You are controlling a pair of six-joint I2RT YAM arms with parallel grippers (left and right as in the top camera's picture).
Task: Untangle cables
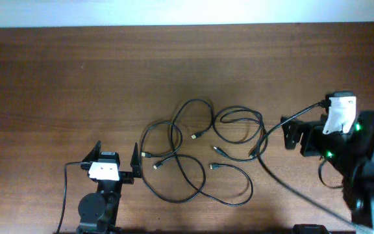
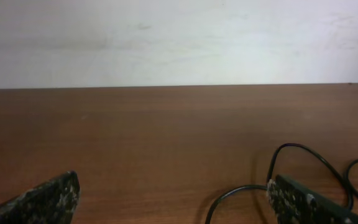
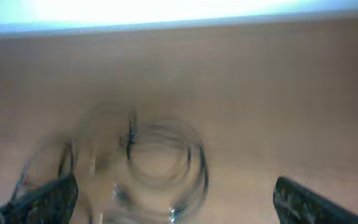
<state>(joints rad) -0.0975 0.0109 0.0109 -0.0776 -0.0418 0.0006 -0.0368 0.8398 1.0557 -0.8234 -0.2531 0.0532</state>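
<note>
The cables (image 1: 200,153) lie in tangled, overlapping black loops at the middle of the wooden table (image 1: 76,78), with several small metal plug ends showing inside the loops. My left gripper (image 1: 117,155) is open and empty just left of the tangle. In the left wrist view (image 2: 173,200) a cable loop (image 2: 303,152) lies by its right finger. My right gripper (image 1: 293,135) is open and empty just right of the tangle. The right wrist view (image 3: 176,202) is blurred and shows the cables (image 3: 166,162) as rings ahead of the jaws.
A thicker black robot wire (image 1: 304,195) runs from the right gripper's camera diagonally toward the front right edge. Another robot wire (image 1: 67,188) hangs beside the left arm. A pale wall (image 2: 179,37) stands behind the table's far edge.
</note>
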